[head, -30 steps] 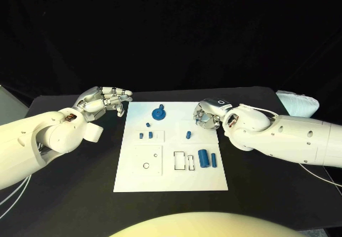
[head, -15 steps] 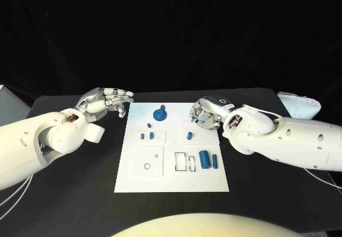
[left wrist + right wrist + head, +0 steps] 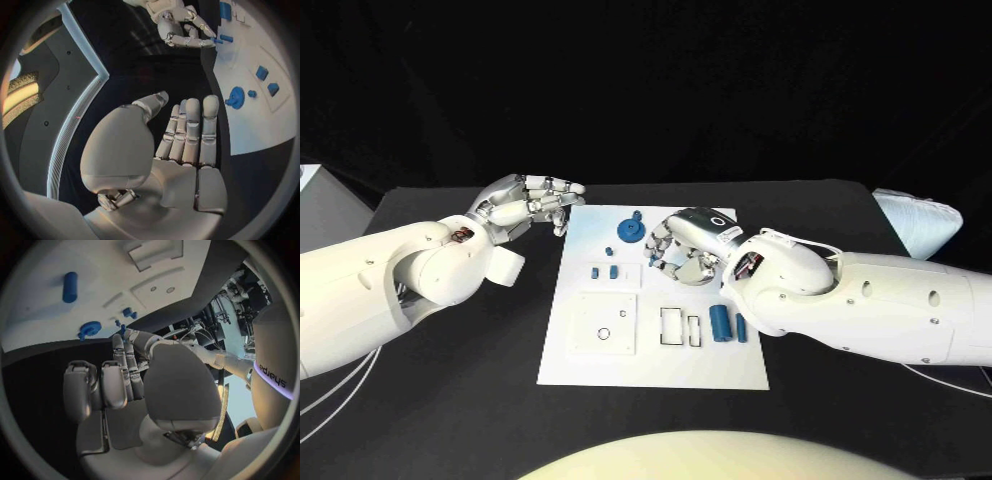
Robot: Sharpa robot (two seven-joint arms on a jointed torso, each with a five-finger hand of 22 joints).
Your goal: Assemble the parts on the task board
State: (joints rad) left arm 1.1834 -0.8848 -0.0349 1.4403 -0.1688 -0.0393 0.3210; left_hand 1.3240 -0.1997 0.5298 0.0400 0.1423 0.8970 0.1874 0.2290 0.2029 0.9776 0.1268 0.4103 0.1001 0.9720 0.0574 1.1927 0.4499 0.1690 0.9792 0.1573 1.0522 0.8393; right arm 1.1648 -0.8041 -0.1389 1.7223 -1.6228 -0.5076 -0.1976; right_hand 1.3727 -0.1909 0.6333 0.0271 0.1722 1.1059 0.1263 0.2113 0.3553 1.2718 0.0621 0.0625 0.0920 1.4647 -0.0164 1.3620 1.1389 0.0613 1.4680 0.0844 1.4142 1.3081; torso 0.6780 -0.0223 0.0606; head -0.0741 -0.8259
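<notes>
The white task board [image 3: 646,355] lies mid-table. On it are a blue gear-shaped part [image 3: 630,233], four small blue parts [image 3: 603,271] and two blue cylinders [image 3: 727,322]. My right hand [image 3: 681,245] hovers over the board's middle, its fingers curled down. In the left wrist view its fingertips [image 3: 203,42] meet at a small blue part [image 3: 225,38]; whether they grip it is unclear. My left hand [image 3: 531,205] hangs just off the board's far left corner, holding nothing, its fingers [image 3: 190,127] side by side and the thumb apart. The right wrist view shows the gear [image 3: 90,329] and a cylinder [image 3: 70,286].
The board has a square inset [image 3: 606,322] and two narrow rectangular slots [image 3: 678,327] near its front. A white bundle [image 3: 923,215] lies at the table's right edge. A pale box [image 3: 309,182] stands off the left side.
My right hand has moved left from the board's right edge to its middle, covering the small blue part. The left hand has barely shifted.
</notes>
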